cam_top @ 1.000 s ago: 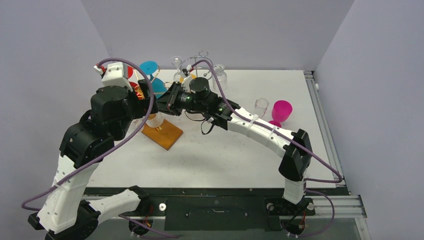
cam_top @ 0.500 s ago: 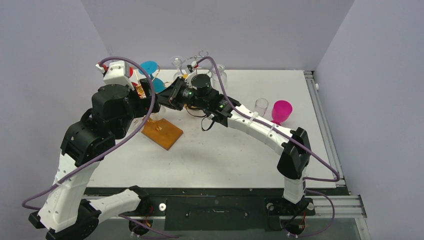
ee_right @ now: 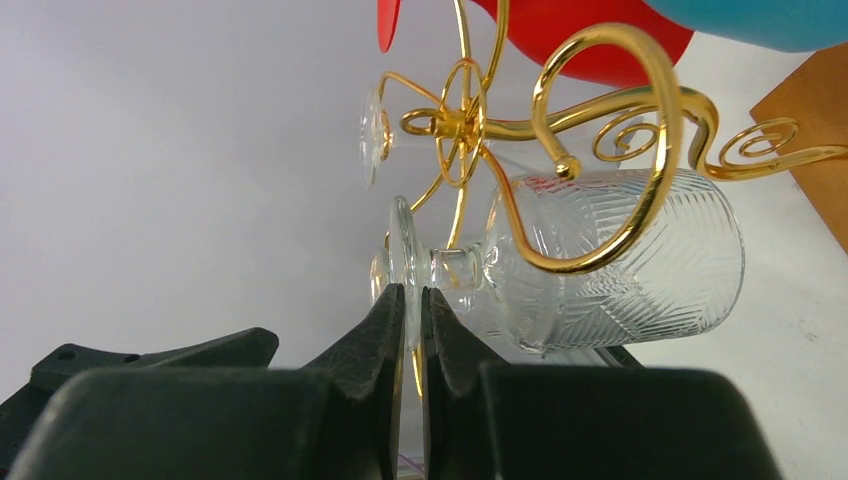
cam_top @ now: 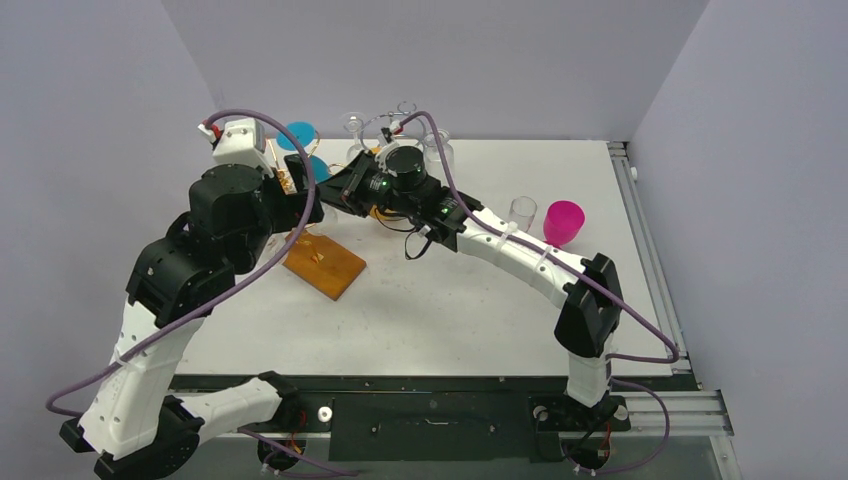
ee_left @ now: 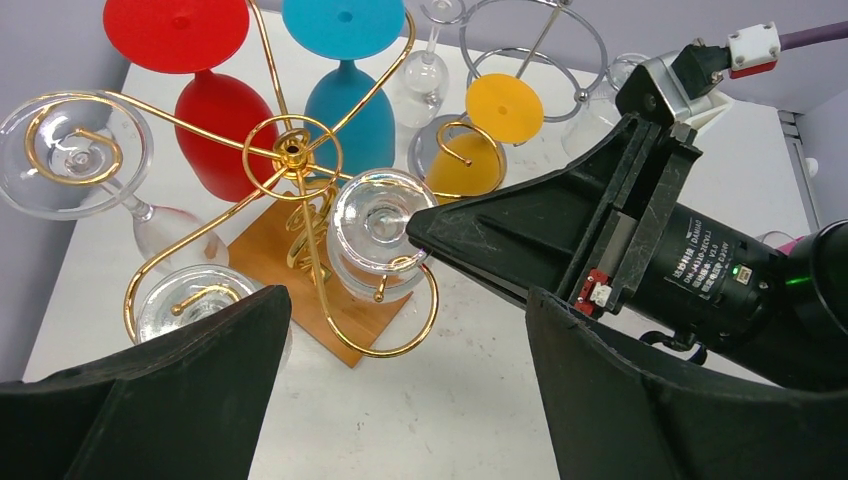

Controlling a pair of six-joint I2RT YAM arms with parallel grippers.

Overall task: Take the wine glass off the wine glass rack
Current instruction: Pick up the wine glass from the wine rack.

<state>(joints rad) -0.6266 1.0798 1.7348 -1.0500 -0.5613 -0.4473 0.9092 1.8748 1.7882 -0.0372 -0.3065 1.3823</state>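
A gold wire wine glass rack (ee_left: 292, 153) stands on a wooden base (cam_top: 322, 262) left of the table's centre. A clear patterned wine glass (ee_right: 620, 260) hangs bowl-down at the rack's near arm, whose gold loop curls across its bowl. My right gripper (ee_right: 412, 300) is shut on the thin edge of that glass's round foot (ee_right: 406, 250). From the left wrist view its black fingers (ee_left: 470, 235) reach the foot (ee_left: 380, 225) from the right. My left gripper (ee_left: 408, 300) hovers above the rack, open, with nothing between its fingers.
Other arms of the rack carry a red glass (ee_left: 215, 130), a blue glass (ee_left: 348, 110) and two clear glasses (ee_left: 75, 150). An orange glass (ee_left: 480, 120) hangs behind on a silver rack (ee_left: 535, 40). A magenta glass (cam_top: 563, 222) and a small clear glass (cam_top: 522, 212) stand at the right.
The right wrist has shifted a little toward the back of the table. The right gripper has kept its hold on the clear glass's foot, and the left has stayed open.
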